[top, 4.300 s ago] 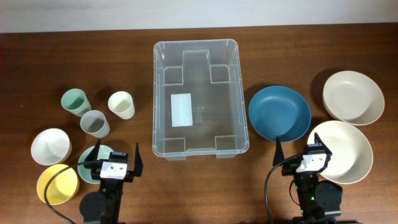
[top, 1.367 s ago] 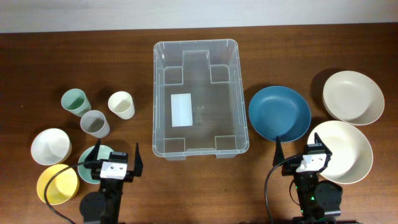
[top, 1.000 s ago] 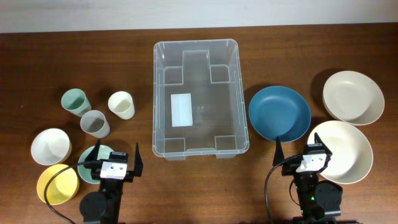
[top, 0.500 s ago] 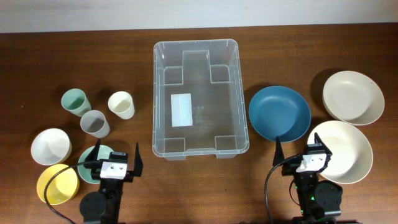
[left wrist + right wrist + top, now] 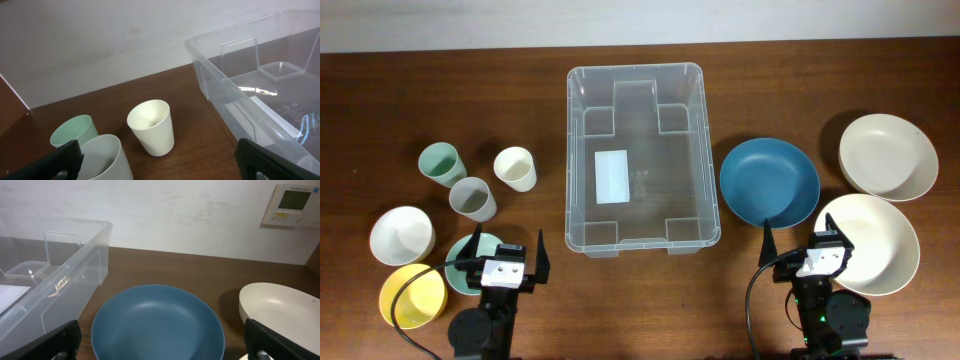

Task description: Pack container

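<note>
The clear plastic container (image 5: 582,130) stands empty at the table's middle, a white label on its base; it shows in the left wrist view (image 5: 280,120) and the right wrist view (image 5: 50,280). My left gripper (image 5: 506,250) is open and empty at the front left, in front of a grey cup (image 5: 472,198) (image 5: 102,160), a cream cup (image 5: 515,168) (image 5: 151,127) and a green cup (image 5: 440,162) (image 5: 72,131). My right gripper (image 5: 806,240) is open and empty at the front right, just short of a blue plate (image 5: 769,181) (image 5: 157,325).
A white bowl (image 5: 401,234), a yellow bowl (image 5: 408,296) and a green bowl (image 5: 460,262) sit at the front left. Two cream plates lie at the right, one far (image 5: 887,155) (image 5: 280,307) and one near (image 5: 875,240).
</note>
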Available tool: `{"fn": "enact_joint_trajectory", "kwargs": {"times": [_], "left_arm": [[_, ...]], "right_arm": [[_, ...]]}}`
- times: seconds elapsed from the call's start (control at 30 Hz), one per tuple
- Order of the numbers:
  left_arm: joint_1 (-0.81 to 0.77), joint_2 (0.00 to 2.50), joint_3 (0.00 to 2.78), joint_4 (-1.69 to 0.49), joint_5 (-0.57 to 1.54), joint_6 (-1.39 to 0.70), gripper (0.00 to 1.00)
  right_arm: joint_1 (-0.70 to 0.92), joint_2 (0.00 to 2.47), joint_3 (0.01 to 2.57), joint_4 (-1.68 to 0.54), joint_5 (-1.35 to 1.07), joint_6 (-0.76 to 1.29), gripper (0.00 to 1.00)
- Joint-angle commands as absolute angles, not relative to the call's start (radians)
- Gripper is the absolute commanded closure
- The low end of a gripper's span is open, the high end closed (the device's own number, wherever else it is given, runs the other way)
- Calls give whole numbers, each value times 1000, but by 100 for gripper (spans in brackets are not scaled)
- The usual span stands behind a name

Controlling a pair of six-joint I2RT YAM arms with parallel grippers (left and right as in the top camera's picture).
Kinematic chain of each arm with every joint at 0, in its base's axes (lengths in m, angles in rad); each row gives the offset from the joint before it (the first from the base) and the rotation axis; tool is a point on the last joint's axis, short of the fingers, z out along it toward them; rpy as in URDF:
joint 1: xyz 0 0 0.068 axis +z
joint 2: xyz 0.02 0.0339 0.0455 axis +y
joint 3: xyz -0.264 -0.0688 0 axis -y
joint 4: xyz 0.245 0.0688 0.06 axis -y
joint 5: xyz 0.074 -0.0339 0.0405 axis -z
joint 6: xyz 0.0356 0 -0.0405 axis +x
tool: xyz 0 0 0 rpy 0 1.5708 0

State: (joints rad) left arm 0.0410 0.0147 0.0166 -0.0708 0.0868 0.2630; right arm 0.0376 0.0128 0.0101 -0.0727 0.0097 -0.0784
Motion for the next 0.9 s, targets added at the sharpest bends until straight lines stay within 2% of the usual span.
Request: {"fn": "enact_joint_trajectory", "kwargs": {"times": [0.0, 0.73, 0.87], "left_arm": [[38, 5, 9, -72, 87, 275, 1], [38, 5, 9, -80, 23, 286, 1], [39, 5, 9, -63, -23, 290, 1]], "right_arm": [[31, 6, 6, -80, 11, -74, 1], [32, 7, 7, -84, 12, -68, 1], [32, 23, 46, -148, 29, 35, 1]]}}
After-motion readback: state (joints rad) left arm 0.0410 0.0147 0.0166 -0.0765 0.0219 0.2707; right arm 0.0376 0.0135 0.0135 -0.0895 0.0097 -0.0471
